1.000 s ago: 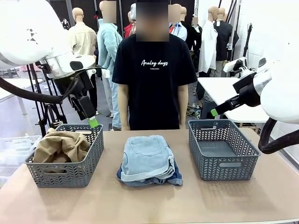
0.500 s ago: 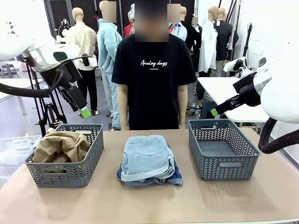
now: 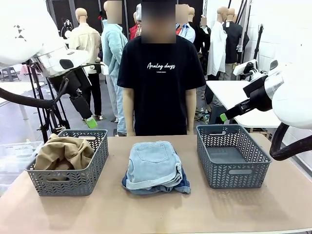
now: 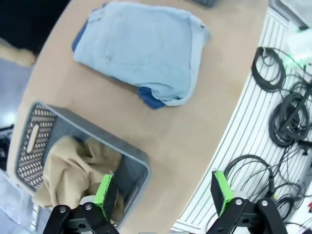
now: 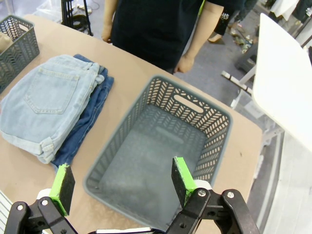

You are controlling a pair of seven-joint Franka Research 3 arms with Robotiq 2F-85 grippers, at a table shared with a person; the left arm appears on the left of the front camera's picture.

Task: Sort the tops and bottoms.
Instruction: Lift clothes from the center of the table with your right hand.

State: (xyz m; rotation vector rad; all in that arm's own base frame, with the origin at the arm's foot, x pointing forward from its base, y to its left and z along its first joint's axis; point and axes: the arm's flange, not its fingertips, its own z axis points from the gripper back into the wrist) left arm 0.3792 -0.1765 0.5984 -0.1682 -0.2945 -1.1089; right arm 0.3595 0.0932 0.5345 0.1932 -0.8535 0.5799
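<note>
Hovering my left claw [image 4: 162,189] high above the left basket [image 3: 73,181], I am holding nothing in it; its jaws are standing fully apart. The tan top [image 3: 63,152] is lying bunched inside that basket, rising a little over the rim. At the middle of the table [image 3: 156,214], the pale denim [image 3: 152,163] is lying folded, pocket side up, on the dark shorts [image 4: 150,96], which are showing under its near and right edges. This pile is sitting between the two baskets, touching neither. A person [image 3: 161,83] is standing behind the far edge, arms hanging down. The right basket [image 3: 233,171] is sitting to the right of the pile, its grey floor showing. I am hovering my right claw [image 5: 122,181] above this basket, jaws fully apart, gripping nothing.
</note>
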